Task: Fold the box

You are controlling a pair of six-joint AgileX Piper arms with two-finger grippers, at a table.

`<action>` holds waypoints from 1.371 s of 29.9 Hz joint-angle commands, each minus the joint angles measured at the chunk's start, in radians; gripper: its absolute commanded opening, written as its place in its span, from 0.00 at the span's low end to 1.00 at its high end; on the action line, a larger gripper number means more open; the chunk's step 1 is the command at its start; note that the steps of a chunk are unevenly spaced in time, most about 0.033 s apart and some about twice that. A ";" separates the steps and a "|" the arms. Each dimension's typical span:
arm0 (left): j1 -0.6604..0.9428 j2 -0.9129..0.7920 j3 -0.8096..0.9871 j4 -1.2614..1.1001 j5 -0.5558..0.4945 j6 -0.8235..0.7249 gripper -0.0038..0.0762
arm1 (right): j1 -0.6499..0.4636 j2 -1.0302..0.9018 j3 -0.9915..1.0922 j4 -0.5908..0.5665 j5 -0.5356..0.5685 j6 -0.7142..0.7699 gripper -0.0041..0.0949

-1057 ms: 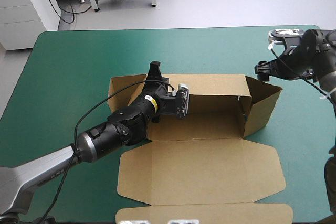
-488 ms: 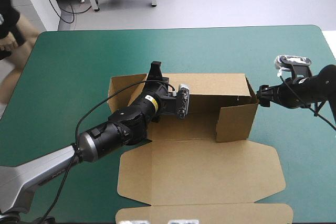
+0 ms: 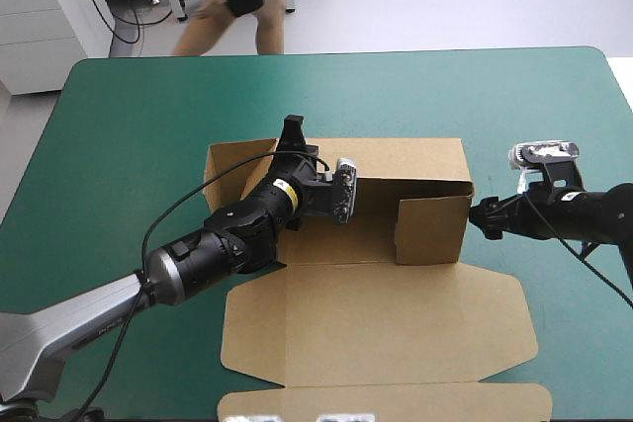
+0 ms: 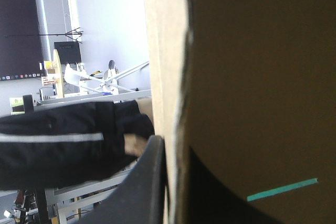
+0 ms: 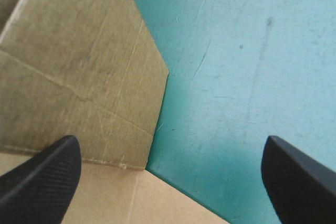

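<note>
The brown box (image 3: 396,313) lies in the middle of the table, its lid flat toward the near edge and its back wall (image 3: 406,160) raised. My left gripper (image 3: 291,131) sits on the top edge of that wall near its left end. In the left wrist view its fingers (image 4: 142,187) pinch the board edge (image 4: 164,51). The right end flap (image 3: 432,230) stands folded in across the box's end. My right gripper (image 3: 483,217) is just outside that end, open. In the right wrist view, the gripper (image 5: 169,145) has the box corner (image 5: 79,66) ahead of it.
The box's left end flap (image 3: 224,171) stands loosely beside my left arm. A narrow front flap (image 3: 386,403) of the lid reaches the table's near edge. Teal-green cover (image 3: 554,343) shows right of the lid, under my right arm.
My right gripper came down from the far right toward the box's end. The right end flap swung from splayed outward to folded across the box. The left arm stayed put.
</note>
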 commanded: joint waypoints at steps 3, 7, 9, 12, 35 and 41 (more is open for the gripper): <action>-0.008 -0.012 -0.005 -0.051 -0.041 -0.010 0.04 | -0.005 -0.023 -0.021 0.059 0.028 -0.072 0.90; -0.008 -0.012 -0.005 -0.051 -0.043 -0.010 0.04 | -0.005 -0.023 -0.021 0.059 0.072 -0.090 0.90; -0.008 -0.012 -0.005 -0.051 -0.044 -0.010 0.04 | -0.005 -0.023 -0.021 0.084 0.081 -0.100 0.90; -0.008 -0.012 -0.005 -0.051 -0.047 -0.010 0.04 | -0.005 -0.023 -0.021 0.143 0.079 -0.153 0.90; -0.008 -0.012 -0.005 -0.053 -0.051 -0.010 0.04 | 0.283 0.049 -0.021 0.080 -0.179 -0.182 0.57; -0.008 -0.012 -0.005 -0.066 -0.055 -0.010 0.04 | 0.283 0.049 -0.021 0.084 -0.166 -0.182 0.23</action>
